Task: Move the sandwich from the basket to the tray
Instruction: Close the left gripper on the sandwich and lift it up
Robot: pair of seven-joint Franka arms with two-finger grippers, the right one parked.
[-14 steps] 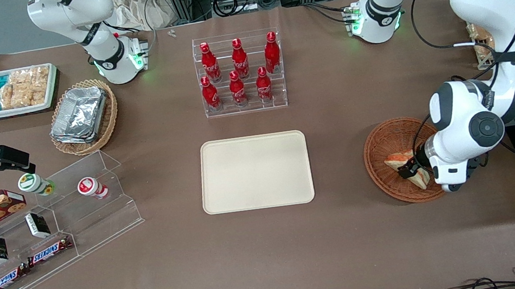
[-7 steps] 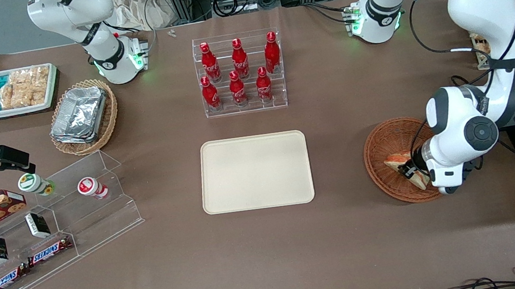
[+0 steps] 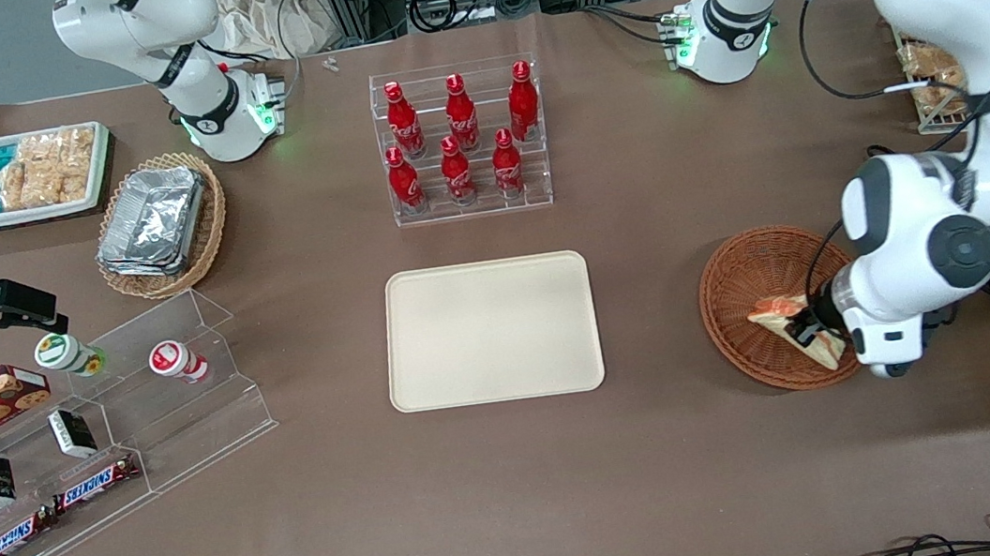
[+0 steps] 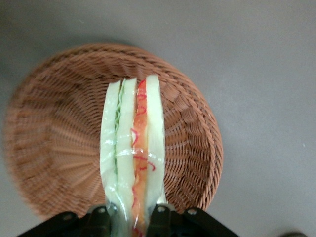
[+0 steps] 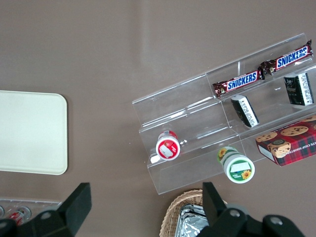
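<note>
Your left arm's gripper (image 4: pixel 132 217), clamped on the clear-wrapped triangular sandwich (image 4: pixel 132 163), is cut off at the wrist view's edge; its white wrist hides part of the reddish-brown wicker basket (image 3: pixel 741 281).

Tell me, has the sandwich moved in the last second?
Yes. The sandwich, clamped in the gripper, has shifted slightly across the basket, away from the tray.

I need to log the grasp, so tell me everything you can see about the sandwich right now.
The sandwich is a clear-wrapped triangular wedge: pale bread slices with a green layer and an orange-red layer between them. The gripper is shut on one end, fingers pressing the outer bread faces, so it stands on edge with the filling showing. It hangs over the reddish-brown woven basket; whether it touches the weave cannot be told. It is not on the tray.
</note>
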